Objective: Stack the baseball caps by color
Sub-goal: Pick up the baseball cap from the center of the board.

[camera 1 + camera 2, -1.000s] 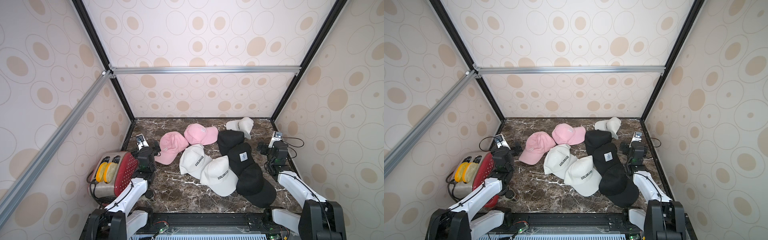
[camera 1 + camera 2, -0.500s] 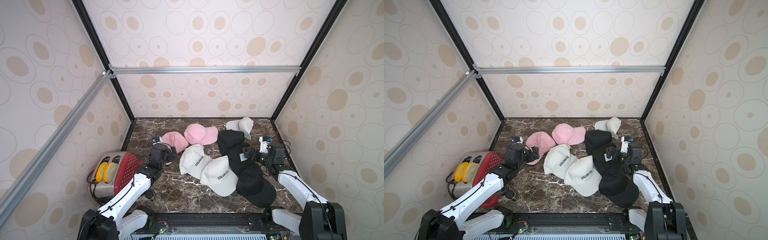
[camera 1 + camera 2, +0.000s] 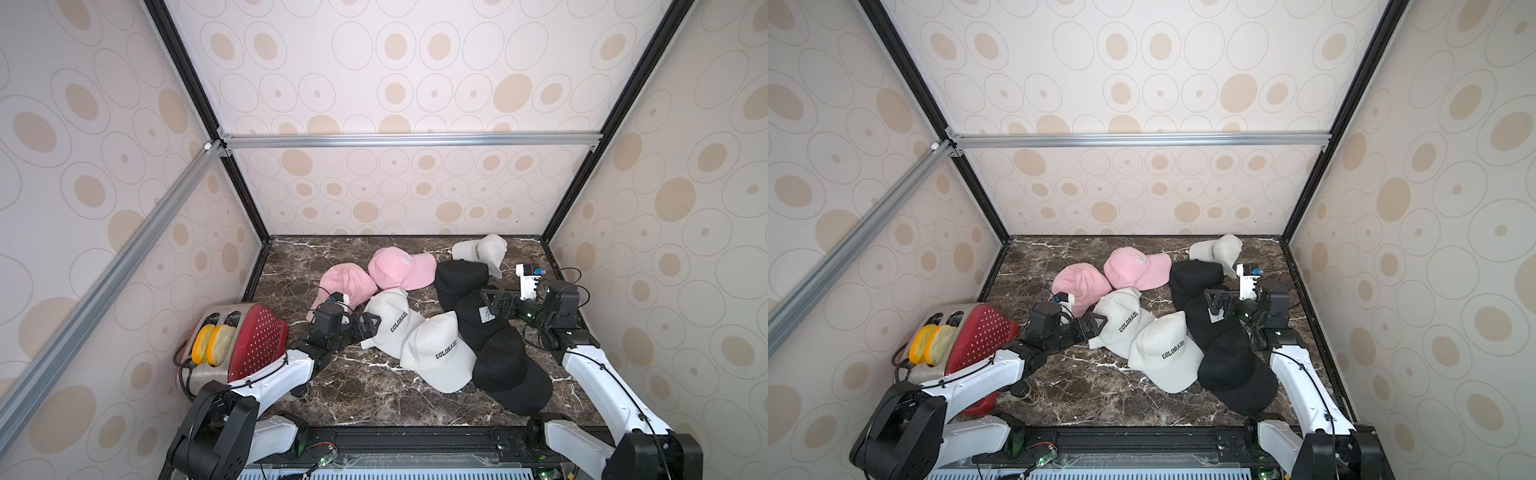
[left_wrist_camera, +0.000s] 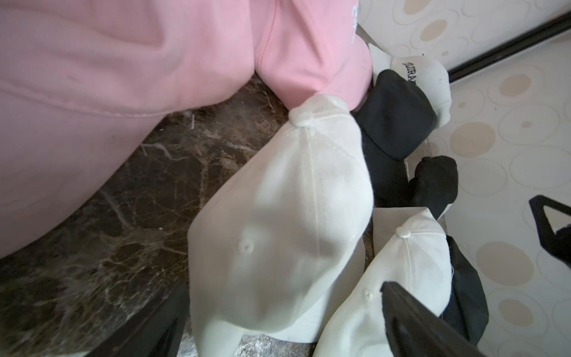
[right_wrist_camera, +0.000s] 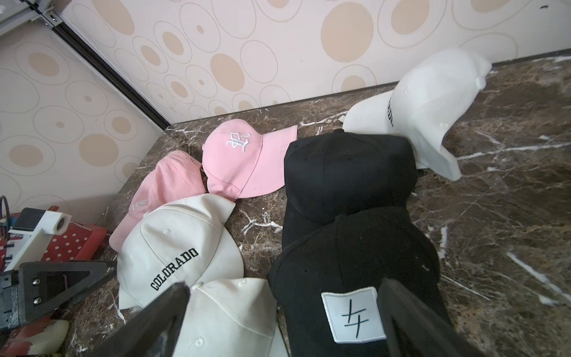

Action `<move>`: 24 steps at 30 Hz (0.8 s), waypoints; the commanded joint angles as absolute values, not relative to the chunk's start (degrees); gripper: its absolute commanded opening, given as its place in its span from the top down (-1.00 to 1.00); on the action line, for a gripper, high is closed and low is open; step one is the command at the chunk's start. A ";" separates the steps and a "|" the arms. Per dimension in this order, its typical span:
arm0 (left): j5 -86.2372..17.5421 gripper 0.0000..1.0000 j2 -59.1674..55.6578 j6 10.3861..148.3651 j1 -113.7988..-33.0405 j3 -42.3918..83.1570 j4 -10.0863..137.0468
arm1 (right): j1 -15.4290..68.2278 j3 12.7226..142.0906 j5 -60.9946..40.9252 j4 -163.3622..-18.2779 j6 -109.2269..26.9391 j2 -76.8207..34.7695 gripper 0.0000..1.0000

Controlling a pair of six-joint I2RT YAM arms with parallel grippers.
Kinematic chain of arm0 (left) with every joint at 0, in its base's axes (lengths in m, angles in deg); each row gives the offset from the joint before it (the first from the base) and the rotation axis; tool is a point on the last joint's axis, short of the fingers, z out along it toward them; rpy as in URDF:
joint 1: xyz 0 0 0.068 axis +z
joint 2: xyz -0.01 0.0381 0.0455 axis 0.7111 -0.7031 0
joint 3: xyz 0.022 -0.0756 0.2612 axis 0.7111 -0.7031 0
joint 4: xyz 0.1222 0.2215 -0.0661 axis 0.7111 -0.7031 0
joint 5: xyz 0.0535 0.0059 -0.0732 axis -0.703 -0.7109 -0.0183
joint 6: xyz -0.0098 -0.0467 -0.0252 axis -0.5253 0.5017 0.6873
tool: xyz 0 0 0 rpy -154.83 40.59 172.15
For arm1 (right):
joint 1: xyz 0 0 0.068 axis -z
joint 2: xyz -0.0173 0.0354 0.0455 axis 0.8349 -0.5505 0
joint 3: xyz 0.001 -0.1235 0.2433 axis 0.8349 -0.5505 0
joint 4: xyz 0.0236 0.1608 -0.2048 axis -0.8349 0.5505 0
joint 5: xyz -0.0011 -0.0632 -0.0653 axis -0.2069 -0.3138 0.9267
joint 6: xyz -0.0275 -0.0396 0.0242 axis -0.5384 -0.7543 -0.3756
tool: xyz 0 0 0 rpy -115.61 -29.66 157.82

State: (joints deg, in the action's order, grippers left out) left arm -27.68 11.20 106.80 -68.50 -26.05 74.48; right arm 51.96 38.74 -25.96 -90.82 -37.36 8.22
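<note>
Baseball caps [image 3: 436, 353] strew marble table [image 3: 361, 386] within dotted walls [image 3: 395, 83]; left hand [image 3: 368, 325], right hand [image 3: 494, 305] released.

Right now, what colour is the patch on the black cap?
White patch, black mark; right wrist view.

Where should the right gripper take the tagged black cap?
Probably the front of the crown, by the white tag, coming down from above. The tagged black cap lies over the far black cap's brim with its soft crown domed up, giving a fold to pinch. The open right gripper is still above that spot.
</note>
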 commanded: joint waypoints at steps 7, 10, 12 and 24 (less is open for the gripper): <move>-32.77 -0.98 8.11 102.93 -68.61 -28.80 84.38 | 50.10 40.39 -27.06 -89.39 -39.18 5.36 -1.00; -26.57 -0.98 5.26 102.44 -68.61 -29.34 90.24 | 49.33 40.75 -26.79 -89.47 -39.59 4.87 -1.00; -23.44 -0.96 2.90 102.94 -68.61 -29.43 93.98 | 48.76 41.30 -26.53 -88.98 -39.87 4.54 -1.00; -22.25 -0.03 0.67 101.56 -68.61 -30.14 98.54 | 45.25 43.42 -25.19 -86.86 -42.40 3.96 -1.00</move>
